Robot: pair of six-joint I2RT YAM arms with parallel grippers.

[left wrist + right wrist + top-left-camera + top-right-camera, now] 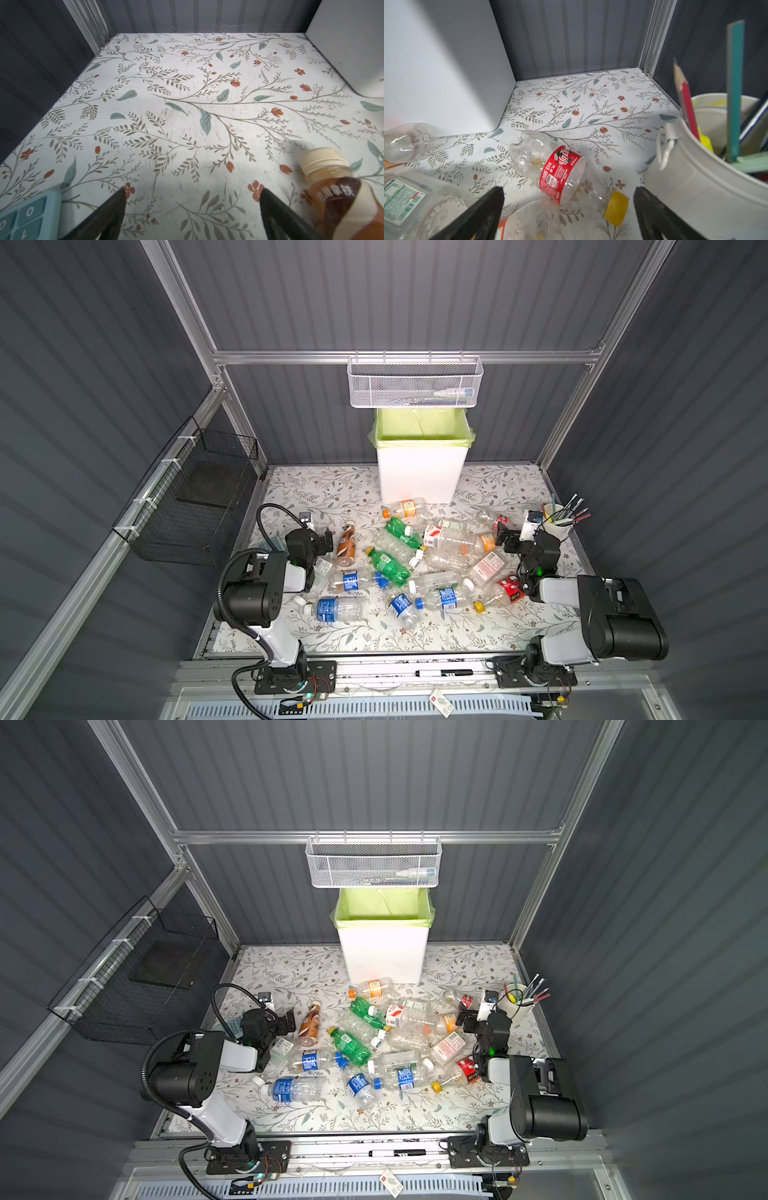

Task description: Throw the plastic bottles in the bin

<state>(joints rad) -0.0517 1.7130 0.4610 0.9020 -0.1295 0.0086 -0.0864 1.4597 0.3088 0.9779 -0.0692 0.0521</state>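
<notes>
Left gripper (pixel 193 191) nearest the lens: jaws spread wide, holding nothing, low over the table (pixel 187 104). Brown bottle (pixel 340 199) just beside one finger (pixel 276 212), untouched; lies flat, long axis front to back, cream cap toward the back wall. Right gripper (pixel 568 190) likewise wide apart and empty; red-labelled bottle (pixel 562 174) on its side just ahead, yellow cap toward the gripper.

Table covering white, leaf-and-flower print, scuffed. Dark grey ribbed walls (pixel 395 302), aluminium frame (pixel 270 357).

Plastic bottles (pixel 415 560) lying in a loose heap between the arms, pointing every way. Orange-labelled bottle (pixel 405 508) crosswise at the foot of the bin (pixel 419 477), cap to the left.

Bin upright at back centre, lined with a yellow-green bag (pixel 419 427). White mesh basket (pixel 415 383) hung from the frame above it, pale tube (pixel 455 393) inside. Black wire basket (pixel 195 497) on the left wall. White cup (pixel 555 526) beside the right gripper, holding pens and pencils (pixel 571 506).
</notes>
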